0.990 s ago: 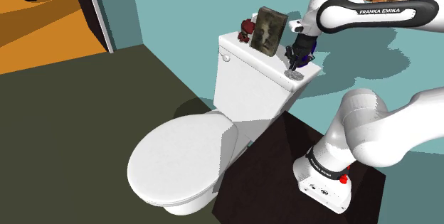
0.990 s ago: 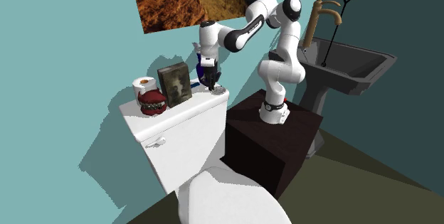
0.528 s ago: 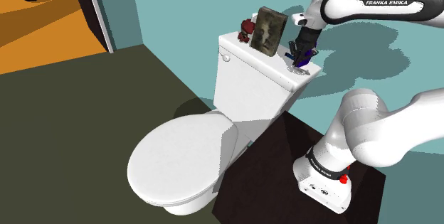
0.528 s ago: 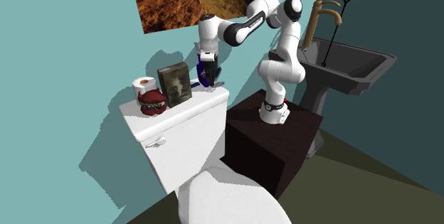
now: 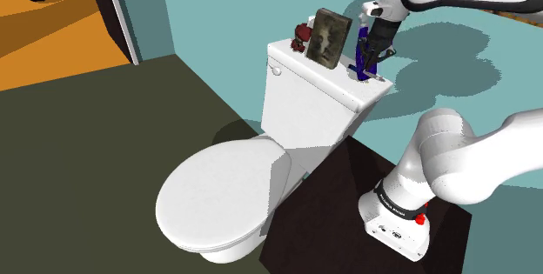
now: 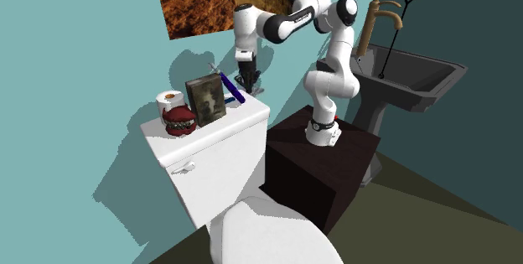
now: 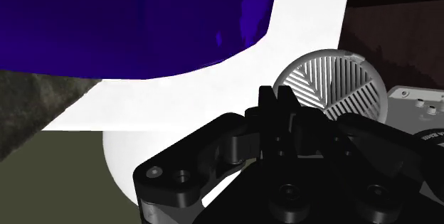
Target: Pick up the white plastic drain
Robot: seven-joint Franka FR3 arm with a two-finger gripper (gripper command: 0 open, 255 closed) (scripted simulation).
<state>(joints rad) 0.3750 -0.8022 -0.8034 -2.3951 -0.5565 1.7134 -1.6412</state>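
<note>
Jaws: nearly together, the gripper (image 7: 279,96) pinching the near rim of the drain between its black fingertips.
Drain: a thin, round white disc (image 7: 334,87) with a plain raised rim; its face is cut into wedges of fine parallel slots.
Where it is: hanging at the fingertips, just above the end of the toilet tank lid (image 5: 318,76) nearest the stand. In the wrist view part of it lies over the lid and part reaches past the lid's edge.
What changed: a second ago the disc lay flat on the lid with the fingers down at it. Now the hand stands higher and the disc has come up with it.
What it means: the grasp appears to have taken and the lift is under way. What is left is to raise it well clear.
Risk: an edge pinch on so thin a disc could let it swivel or slip.
Neighbour: a blue-handled tool (image 6: 231,89), perhaps a razor, now leans slanted between the picture frame (image 6: 205,99) and the gripper. It looks nudged since the descent.
</note>
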